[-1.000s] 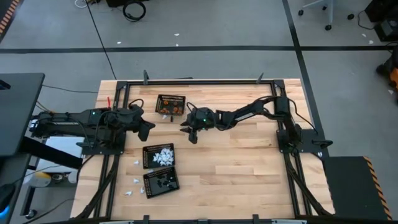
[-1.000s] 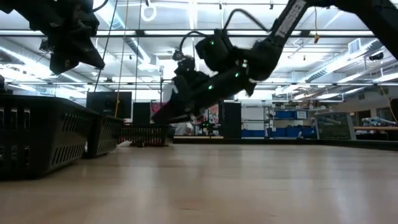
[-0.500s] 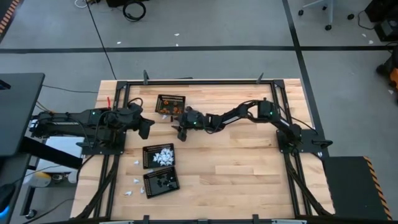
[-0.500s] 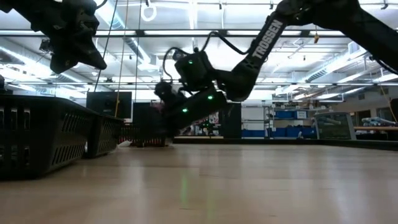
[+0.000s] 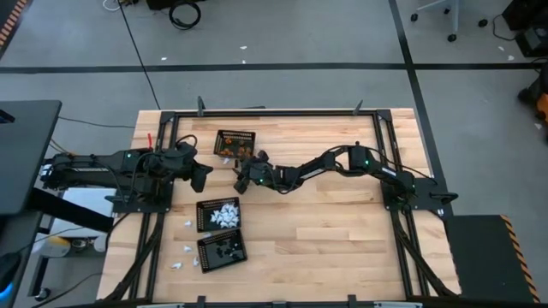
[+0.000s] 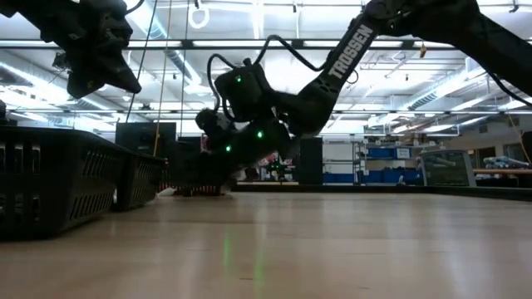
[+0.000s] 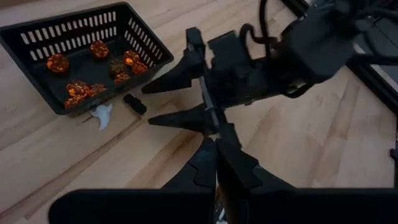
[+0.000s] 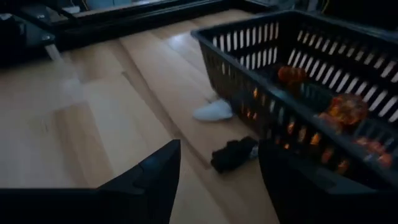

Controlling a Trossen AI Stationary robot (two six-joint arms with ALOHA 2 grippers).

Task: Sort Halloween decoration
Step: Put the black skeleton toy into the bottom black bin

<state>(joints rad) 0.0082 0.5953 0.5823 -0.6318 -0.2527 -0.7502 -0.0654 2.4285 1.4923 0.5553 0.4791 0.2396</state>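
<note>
A black mesh basket (image 5: 235,143) at the far middle holds orange pieces (image 7: 78,90). Just outside its near wall, a loose black piece (image 8: 233,154) and a white piece (image 8: 213,111) lie on the wood. My right gripper (image 8: 217,180) is low over the table, open, pointing at the black piece from just short of it. In the left wrist view its open fingers (image 7: 177,118) stand beside that piece (image 7: 134,104). My left gripper (image 5: 204,177) hangs shut above the table's left side, holding nothing. Two more baskets hold white pieces (image 5: 221,214) and black pieces (image 5: 223,250).
Loose white pieces (image 5: 187,224) lie on the wood left of the two near baskets. A black frame rail (image 5: 274,112) borders the table. Open wood stretches across the middle and right (image 5: 325,231). In the low view the near baskets (image 6: 50,187) stand at the left.
My right gripper has gone toward the table's left edge and down, opening wider as it nears the loose pieces beside the orange basket, and its wrist has turned. The arm has stretched out lower over the table.
</note>
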